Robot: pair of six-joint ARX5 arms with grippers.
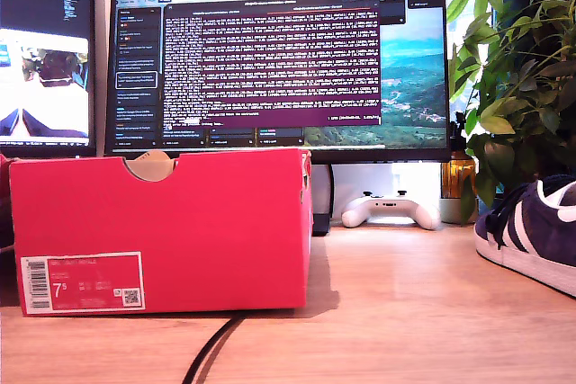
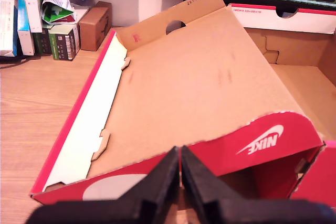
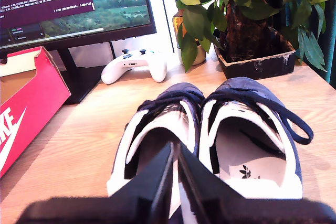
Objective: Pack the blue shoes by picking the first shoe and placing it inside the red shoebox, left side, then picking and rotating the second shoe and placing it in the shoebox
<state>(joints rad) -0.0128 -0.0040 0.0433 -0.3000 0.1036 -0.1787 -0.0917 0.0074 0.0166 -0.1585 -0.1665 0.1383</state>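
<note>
The red shoebox (image 1: 162, 222) stands on the desk at the exterior view's left, its "7.5" label facing the camera. My first gripper (image 2: 180, 151) is shut with nothing in it, above the box's open lid (image 2: 199, 87); the brown inside of the box (image 2: 307, 85) shows beyond the lid. The blue shoes sit side by side, heels toward my second gripper (image 3: 176, 149), which is shut and hangs just over the heel opening of one shoe (image 3: 157, 124), beside the other shoe (image 3: 252, 124). One shoe (image 1: 531, 236) shows at the exterior view's right edge. Neither arm appears in the exterior view.
A monitor (image 1: 279, 60) stands behind the box, with a white game controller (image 1: 391, 209) under it. A potted plant (image 1: 522, 69) rises behind the shoes. A black cable (image 1: 211, 352) runs along the desk's front. Small cartons (image 2: 63, 30) are stacked past the lid.
</note>
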